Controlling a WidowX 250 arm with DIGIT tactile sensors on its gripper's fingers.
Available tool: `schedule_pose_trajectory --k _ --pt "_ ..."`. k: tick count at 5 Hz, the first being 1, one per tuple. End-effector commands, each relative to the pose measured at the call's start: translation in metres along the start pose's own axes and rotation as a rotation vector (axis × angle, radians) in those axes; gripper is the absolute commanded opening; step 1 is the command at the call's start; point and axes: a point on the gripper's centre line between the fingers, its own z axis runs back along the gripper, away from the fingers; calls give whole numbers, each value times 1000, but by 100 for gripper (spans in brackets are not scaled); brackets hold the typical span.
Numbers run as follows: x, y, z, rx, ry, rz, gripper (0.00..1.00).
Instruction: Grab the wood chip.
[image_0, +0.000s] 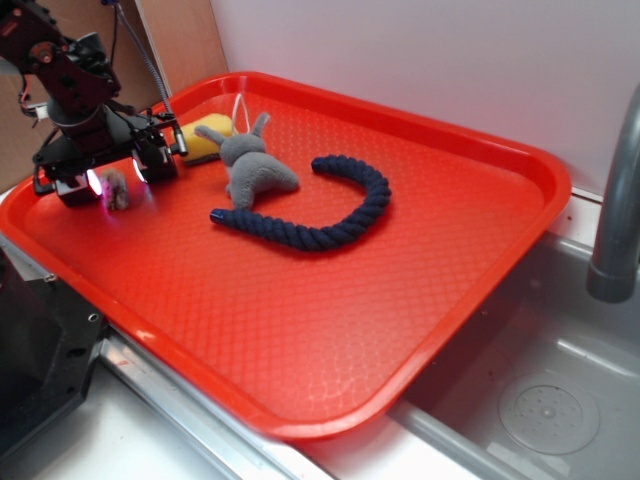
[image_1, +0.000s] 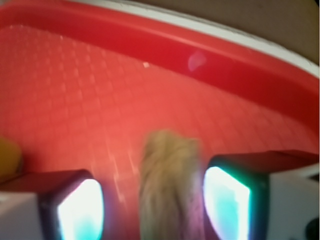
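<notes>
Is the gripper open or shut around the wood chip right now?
Open. In the wrist view the gripper has its two lit pads on either side of the wood chip, with a gap showing on the left side, so it is not clamped yet.

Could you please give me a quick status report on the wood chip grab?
End effector open, straddling wood chip. Chip on red tray, not yet gripped. Nothing in the way.

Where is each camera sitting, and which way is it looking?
Exterior: off the tray's front corner, looking down at the arm, claw, mouse, rope and sponge.
Wrist: on the arm, looking past both lit fingers at the tray rim.
Both show the wood chip between the open claw's fingers.
</notes>
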Motion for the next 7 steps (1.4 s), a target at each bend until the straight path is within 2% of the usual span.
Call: schedule_pose_trajectory --k 1,2,3,4,5,6,7 --pt "2 12 1 29 23 45 0" --pt "7 1 16 36 49 -20 0" --pt "6 -14 43 -11 83 -146 0" --pt "-2 -37 81 -45 185 -393 0" --pt "-8 -55 114 -118 227 -626 0" --pt "-16 -69 139 -148 293 -781 0" --pt "-25 -75 172 -201 292 -887 0"
